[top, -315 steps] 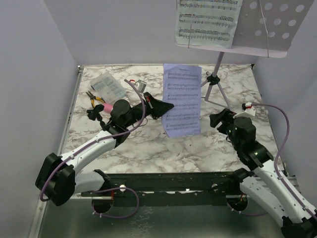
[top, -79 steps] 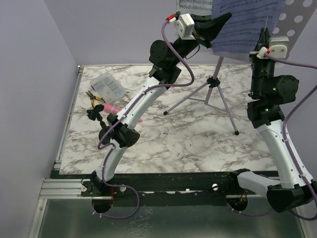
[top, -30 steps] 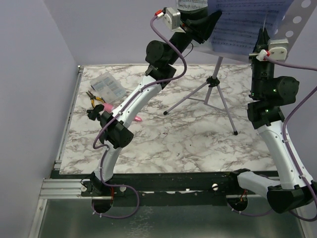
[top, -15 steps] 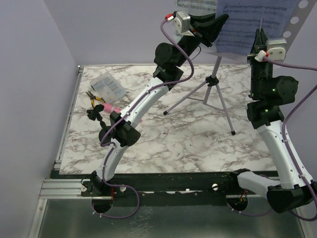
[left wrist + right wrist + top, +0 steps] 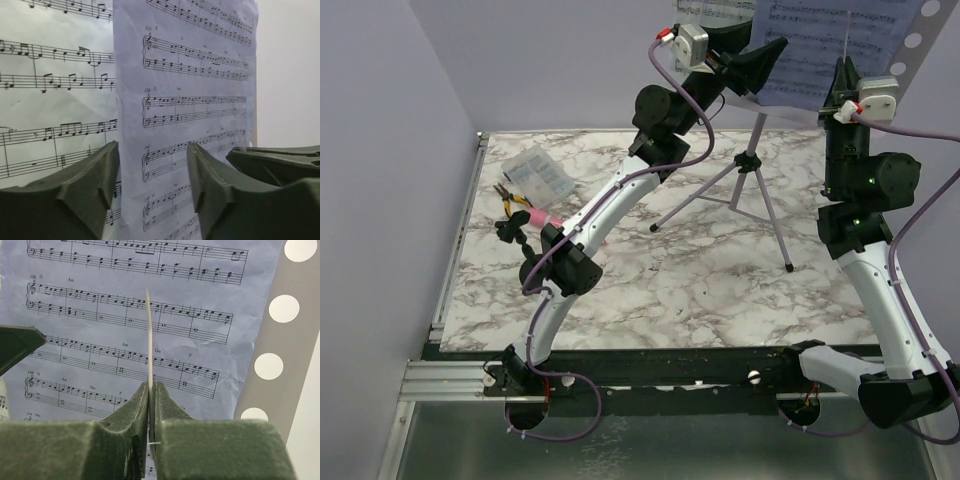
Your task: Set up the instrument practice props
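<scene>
With the left pincer [image 5: 152, 150] spread around the page [image 5: 195, 100] edge and the right pincer [image 5: 150, 386] pinching a thin strip [image 5: 148, 335], the unheld page could slip.

The marble table [image 5: 700, 290] bears a clear box [image 5: 538, 176], orange-handled pliers [image 5: 510, 200], a pink microphone [image 5: 542, 218] and a silver tripod [image 5: 752, 165]

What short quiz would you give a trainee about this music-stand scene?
1. True or false: the pink microphone stands upright in a holder.
2. What does the right gripper pinch? A) a pencil B) a thin white strip C) a drumstick
3. Fill in: the left gripper has its jaws ___ on either side of the sheet-music page edge.
Key: 1 false, it lies on the table; 2 B; 3 open.
</scene>
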